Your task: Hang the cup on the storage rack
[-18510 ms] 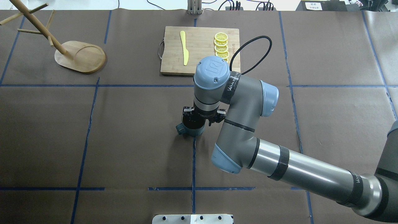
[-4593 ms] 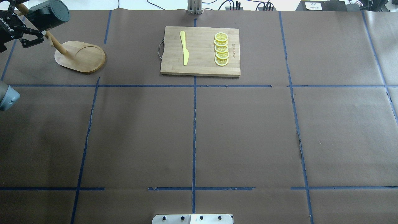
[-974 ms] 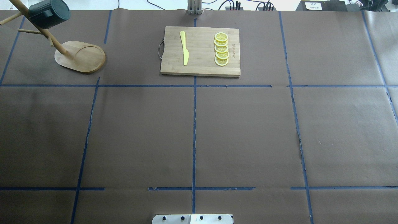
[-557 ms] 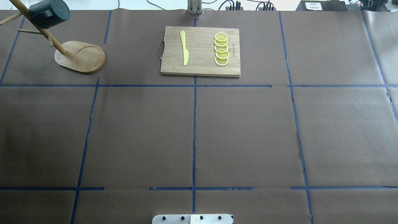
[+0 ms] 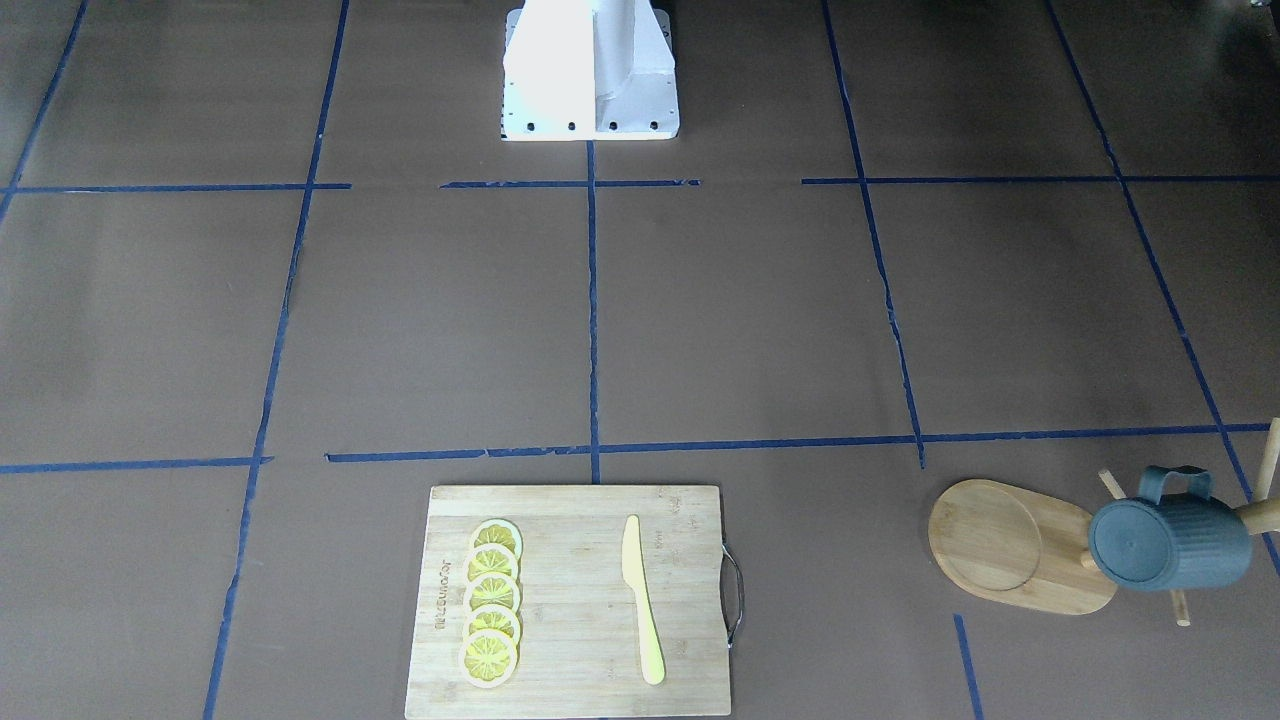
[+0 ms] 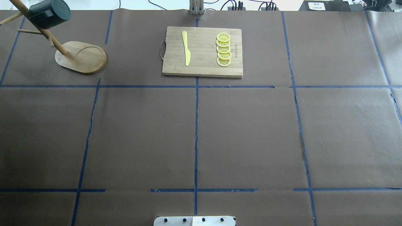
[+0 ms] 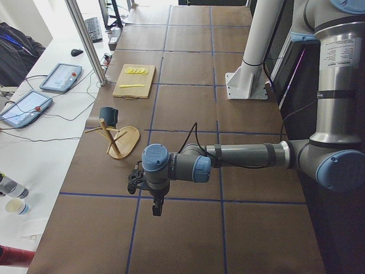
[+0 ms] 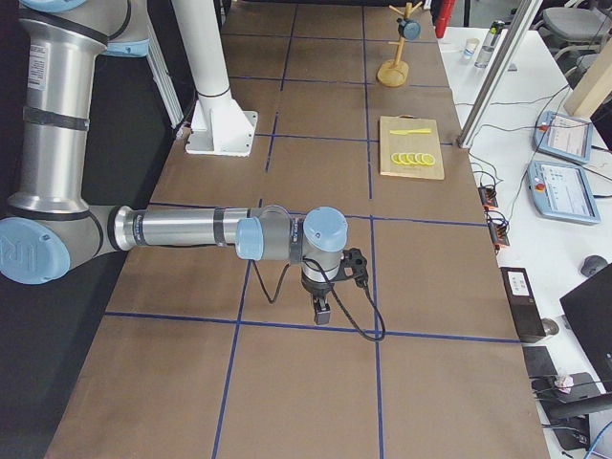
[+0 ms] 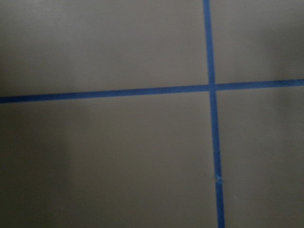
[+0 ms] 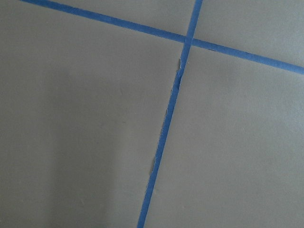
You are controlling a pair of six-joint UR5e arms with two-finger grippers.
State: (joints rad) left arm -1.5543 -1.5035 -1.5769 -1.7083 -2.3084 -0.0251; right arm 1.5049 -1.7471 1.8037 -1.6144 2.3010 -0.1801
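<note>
The dark blue-grey ribbed cup [image 6: 49, 13] hangs mouth-first over a peg of the bamboo storage rack [image 6: 81, 57] at the far left of the table. No gripper touches it. It hangs tilted, base outward [image 5: 1170, 545], over the rack's oval base [image 5: 1010, 545]. My left gripper [image 7: 156, 211] points down over bare table, well away from the rack [image 7: 122, 141]; I cannot tell if it is open. My right gripper [image 8: 322, 316] points down at the table's other end, far from the cup [image 8: 409, 29]; its state is unclear too. Both wrist views show only paper and blue tape.
A bamboo cutting board [image 6: 202, 51] lies at the far middle with a yellow knife [image 6: 186, 48] and several lemon slices [image 6: 223, 49]. It also shows in the front view [image 5: 570, 600]. The robot's white base [image 5: 590, 70] stands at the near edge.
The cup went from the table's middle, under the right gripper, to the rack peg. The left gripper by the rack has left the overhead view. Nothing on the table moved in the last second.
</note>
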